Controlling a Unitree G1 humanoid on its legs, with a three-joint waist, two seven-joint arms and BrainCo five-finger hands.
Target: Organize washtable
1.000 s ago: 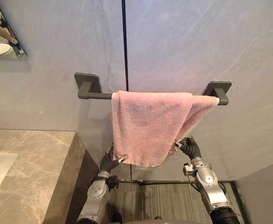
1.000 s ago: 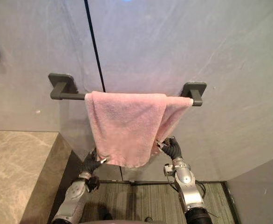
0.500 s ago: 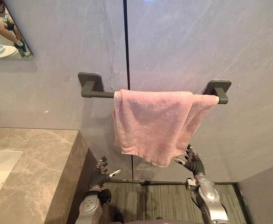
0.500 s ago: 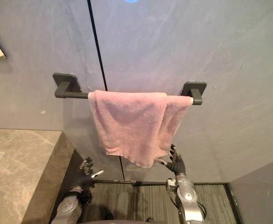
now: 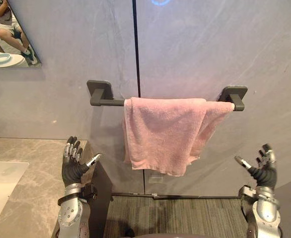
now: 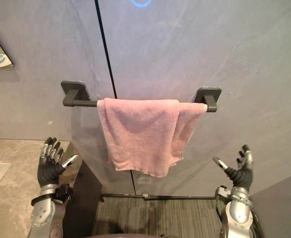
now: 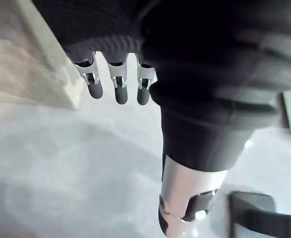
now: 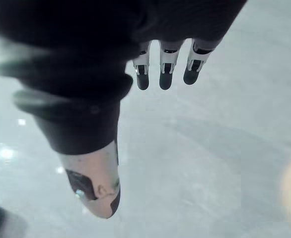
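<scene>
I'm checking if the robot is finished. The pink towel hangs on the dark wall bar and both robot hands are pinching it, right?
Not quite. The pink towel hangs on the dark wall bar, but the left robot hand and right robot hand are open, one each side, clear of it, as the left eye view shows.

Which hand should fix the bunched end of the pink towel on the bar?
Probably the right hand: open, it is on the side of the towel's doubled-up end, by the bracket. The left hand is over by the counter.
</scene>
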